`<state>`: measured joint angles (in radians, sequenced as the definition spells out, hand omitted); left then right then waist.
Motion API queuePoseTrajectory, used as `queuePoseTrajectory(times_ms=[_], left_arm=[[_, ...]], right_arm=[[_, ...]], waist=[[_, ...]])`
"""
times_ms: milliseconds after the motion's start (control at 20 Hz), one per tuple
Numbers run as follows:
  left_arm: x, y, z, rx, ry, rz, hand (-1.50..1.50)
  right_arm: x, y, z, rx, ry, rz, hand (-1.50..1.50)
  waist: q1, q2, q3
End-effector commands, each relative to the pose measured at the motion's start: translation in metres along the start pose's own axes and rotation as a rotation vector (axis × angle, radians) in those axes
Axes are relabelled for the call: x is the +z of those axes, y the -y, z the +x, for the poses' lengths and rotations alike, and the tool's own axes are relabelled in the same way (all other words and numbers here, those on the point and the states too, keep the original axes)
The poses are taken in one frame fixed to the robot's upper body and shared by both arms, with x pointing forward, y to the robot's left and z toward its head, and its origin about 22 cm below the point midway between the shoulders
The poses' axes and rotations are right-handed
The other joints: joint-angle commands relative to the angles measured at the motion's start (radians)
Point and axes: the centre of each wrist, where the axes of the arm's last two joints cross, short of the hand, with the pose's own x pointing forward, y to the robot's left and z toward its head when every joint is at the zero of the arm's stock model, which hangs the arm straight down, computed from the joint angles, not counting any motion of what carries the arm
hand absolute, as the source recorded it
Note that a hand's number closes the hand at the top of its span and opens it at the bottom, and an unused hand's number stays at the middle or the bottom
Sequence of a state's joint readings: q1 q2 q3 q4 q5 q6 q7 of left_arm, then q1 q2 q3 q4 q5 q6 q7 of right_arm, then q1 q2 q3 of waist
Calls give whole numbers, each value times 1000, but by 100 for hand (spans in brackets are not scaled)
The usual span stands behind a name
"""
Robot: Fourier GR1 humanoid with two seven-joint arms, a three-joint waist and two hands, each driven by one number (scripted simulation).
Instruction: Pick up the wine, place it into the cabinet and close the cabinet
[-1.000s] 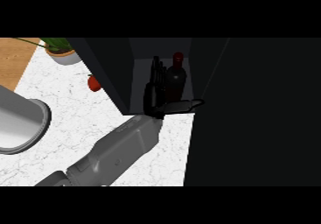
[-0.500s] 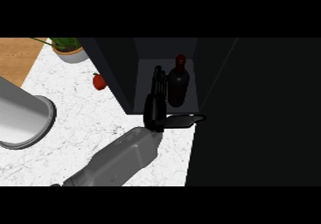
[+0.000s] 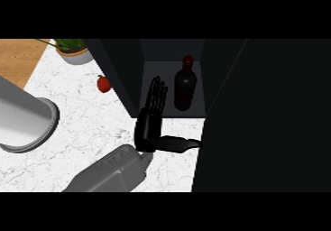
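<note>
A dark wine bottle (image 3: 186, 85) with a red cap stands upright inside the open dark cabinet (image 3: 122, 67). My left hand (image 3: 149, 124) is just left of the bottle and a little nearer to me, at the cabinet's mouth. It is open, with its fingers (image 3: 156, 90) straight and pointing into the cabinet and the thumb (image 3: 182, 144) stuck out to the right. A narrow gap separates the fingers from the bottle. The grey forearm (image 3: 111, 173) comes in from the lower edge.
A broad dark cabinet panel (image 3: 274, 113) fills the right side. On the white marble counter (image 3: 81, 126) a big grey cylinder (image 3: 21, 117) lies at the left edge. Farther back are a small red fruit (image 3: 103, 83) and a potted plant (image 3: 73, 49).
My left hand has slid back toward me, off the bottle, which stays upright in the cabinet. The whole view has shifted slightly.
</note>
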<state>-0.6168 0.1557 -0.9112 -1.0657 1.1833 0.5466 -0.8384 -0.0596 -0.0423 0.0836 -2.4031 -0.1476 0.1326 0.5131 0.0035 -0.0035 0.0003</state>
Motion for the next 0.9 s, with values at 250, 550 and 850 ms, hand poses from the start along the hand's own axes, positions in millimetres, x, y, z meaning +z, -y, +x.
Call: queuePoseTrajectory(times_ms=[250,550,850], left_arm=[[37,-37,60,18,-5,-107,-150],[65,-60,69,45,-3,-182,-150],[93,-89,101,56,-2,-196,150]], right_arm=[[-2,2,2,5,-5,33,-150],[12,11,21,123,1,206,150],[6,-14,19,59,-31,345,150]], waist=[[8,-1,0],[-1,-1,0],[7,0,-1]])
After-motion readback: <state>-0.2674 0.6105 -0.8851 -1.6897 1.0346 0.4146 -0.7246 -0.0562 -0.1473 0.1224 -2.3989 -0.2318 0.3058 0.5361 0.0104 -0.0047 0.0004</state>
